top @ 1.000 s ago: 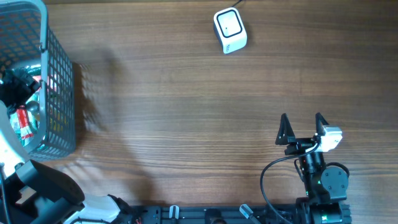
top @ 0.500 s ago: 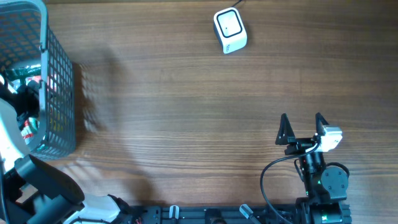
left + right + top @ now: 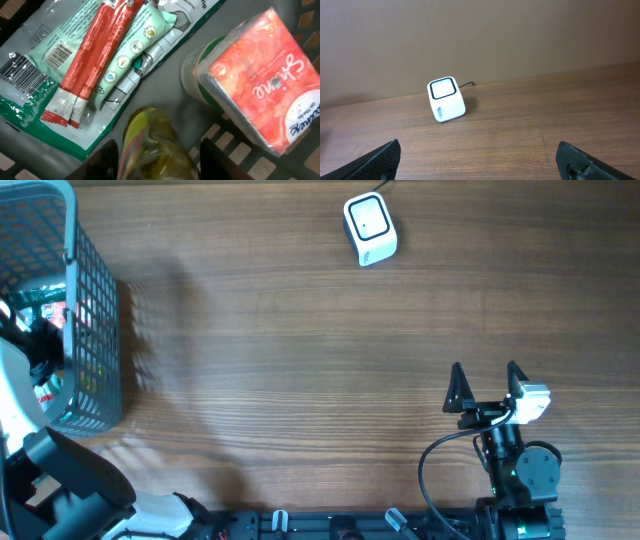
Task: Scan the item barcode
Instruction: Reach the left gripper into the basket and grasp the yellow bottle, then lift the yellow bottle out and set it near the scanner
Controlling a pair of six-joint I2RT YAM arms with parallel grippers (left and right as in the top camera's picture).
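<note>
Inside the grey wire basket (image 3: 96, 330) at the table's left edge, my left gripper (image 3: 159, 161) has its two dark fingers pressed against both sides of a blurred yellow-green container (image 3: 152, 137), so it is shut on it. From overhead the left gripper (image 3: 40, 352) shows only partly behind the basket wall. The white cube-shaped barcode scanner (image 3: 370, 228) stands at the far middle of the table, and the right wrist view shows the scanner (image 3: 446, 99) ahead. My right gripper (image 3: 486, 385) rests open near the front right, with nothing between its fingers.
The basket also holds a red tissue pack (image 3: 265, 75), a green-rimmed cup (image 3: 192, 80), red sachets (image 3: 95, 55), a mint-green packet (image 3: 135, 50) and a white-and-green bag with a barcode (image 3: 25, 75). Bare wooden tabletop (image 3: 300, 360) lies between basket and scanner.
The left gripper sank a little deeper into the basket and its fingers closed in on the yellow-green container. The right arm has not moved.
</note>
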